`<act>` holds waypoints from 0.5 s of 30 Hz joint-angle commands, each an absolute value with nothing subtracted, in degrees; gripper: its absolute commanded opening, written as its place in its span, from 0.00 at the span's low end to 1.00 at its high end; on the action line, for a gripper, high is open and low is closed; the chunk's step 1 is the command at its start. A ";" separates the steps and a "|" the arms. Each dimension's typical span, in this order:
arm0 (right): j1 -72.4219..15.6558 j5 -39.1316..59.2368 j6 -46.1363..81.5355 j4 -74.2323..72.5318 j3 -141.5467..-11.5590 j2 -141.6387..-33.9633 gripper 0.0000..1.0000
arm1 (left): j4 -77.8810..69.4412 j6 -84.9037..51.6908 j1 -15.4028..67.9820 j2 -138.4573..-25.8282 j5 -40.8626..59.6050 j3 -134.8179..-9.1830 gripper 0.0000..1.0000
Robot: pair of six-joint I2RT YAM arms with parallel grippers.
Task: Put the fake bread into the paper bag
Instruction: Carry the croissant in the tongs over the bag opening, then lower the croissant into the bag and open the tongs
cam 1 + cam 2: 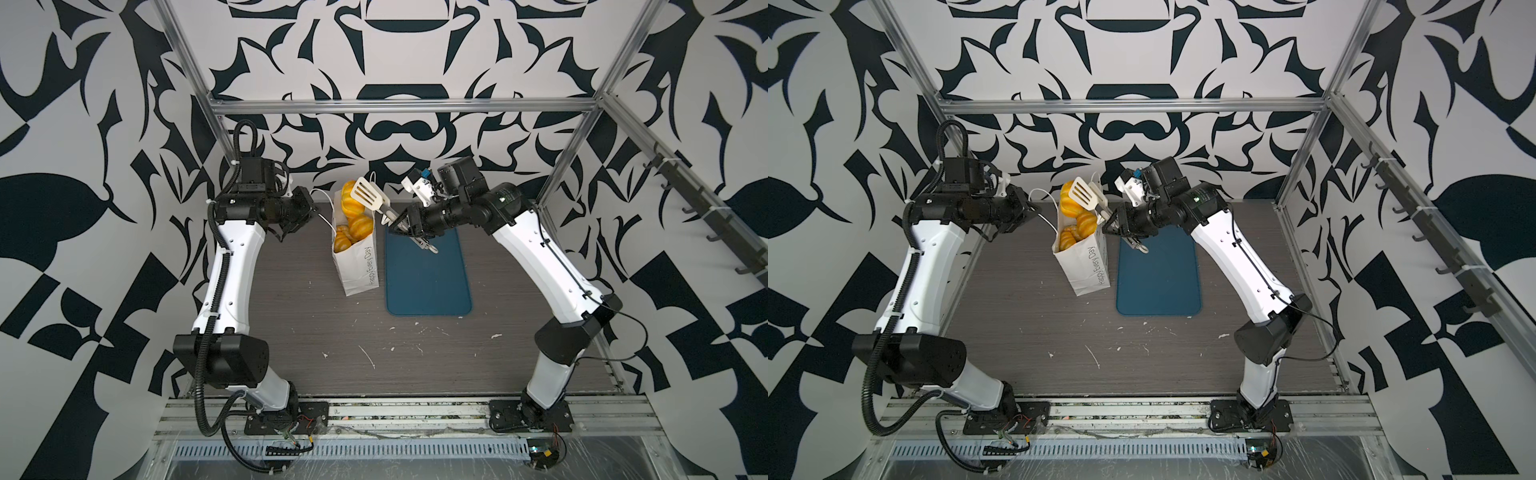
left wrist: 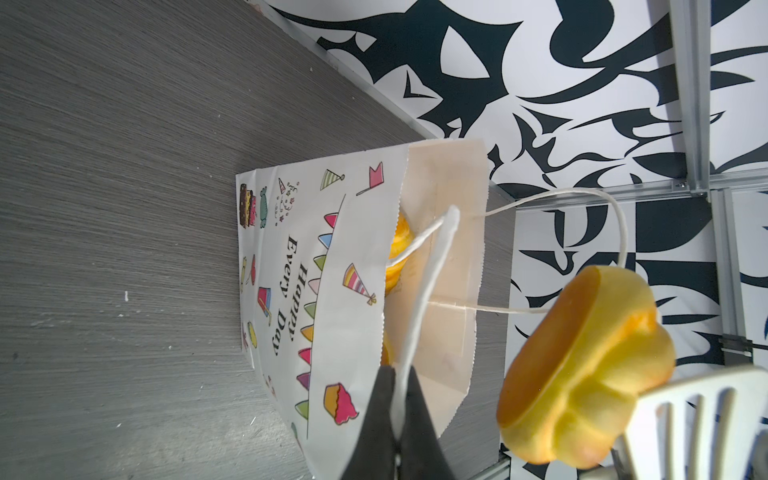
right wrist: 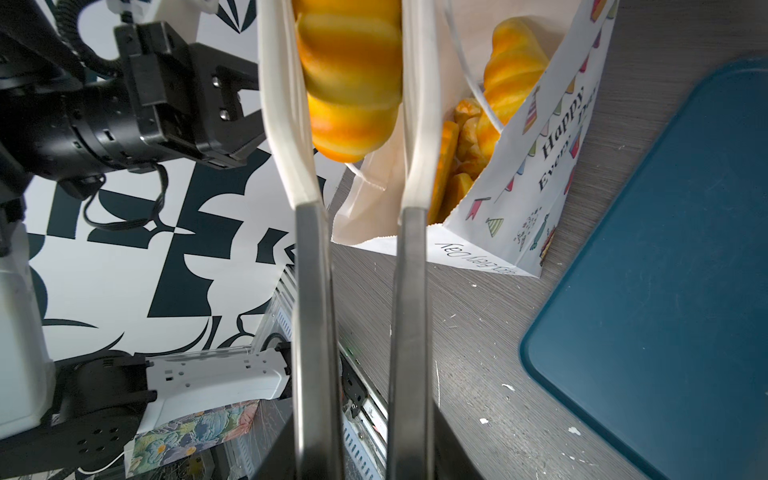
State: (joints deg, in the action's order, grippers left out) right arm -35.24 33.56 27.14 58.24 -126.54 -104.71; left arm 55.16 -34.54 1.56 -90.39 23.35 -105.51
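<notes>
**Right gripper (image 1: 394, 222) clamped on tongs (image 1: 368, 197); fake bread (image 1: 348, 203) pinched at the paper bag (image 1: 359, 270)**

**Top views.** The right gripper sits just right of centre in the top left view and left of centre in the top right view. Its jaws are drawn narrow around the grey handle end of the tongs. The white slotted blades reach up and left from it and pinch one piece of fake bread. That piece lies up-left of the gripper, over the upper end of the bag's open mouth. Its long axis runs roughly top to bottom of the frame. More pieces (image 1: 1068, 239) lie inside the bag. The bag stands on the table (image 1: 332, 332) just left of the blue tray (image 1: 428, 282). The left gripper (image 1: 313, 212), left of the bag, is closed on a cord handle (image 1: 322, 195).

**Left wrist view.** The left gripper (image 2: 398, 399) appears at lower centre, its dark fingers (image 2: 380, 415) pinched tight on the white cord handle (image 2: 428, 270). The held piece (image 2: 582, 374) hangs at lower right, clear of the bag rim. Its flat underside faces the left of the frame, and a tongs blade (image 2: 702, 419) lies against it.

**Right wrist view.** The two tongs arms (image 3: 311, 291) run up the middle of the frame. The piece (image 3: 349, 83) is wedged between the white blades at top centre. Its long axis runs parallel to the arms and its rounded end points down the frame. The bag (image 3: 519, 208) stands to its right, with the tray (image 3: 665, 270) beyond.
</notes>
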 commanded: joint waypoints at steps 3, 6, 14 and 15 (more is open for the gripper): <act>-35.49 32.83 25.54 58.58 -131.57 -105.14 0.36 | 56.60 -34.61 1.56 -90.18 23.29 -107.14 0.00; -35.42 32.28 25.34 59.64 -132.49 -106.24 0.36 | 56.69 -34.37 1.58 -90.22 23.27 -107.33 0.00; -35.45 31.95 25.17 61.34 -133.93 -108.37 0.36 | 56.89 -34.10 1.24 -90.24 23.19 -107.49 0.00; -35.48 31.84 25.16 61.61 -133.94 -108.53 0.36 | 56.92 -34.10 1.23 -90.27 23.20 -107.49 0.00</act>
State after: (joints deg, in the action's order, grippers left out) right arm -35.24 32.01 26.50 62.50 -131.09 -109.89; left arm 55.37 -34.52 1.52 -90.39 23.35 -106.00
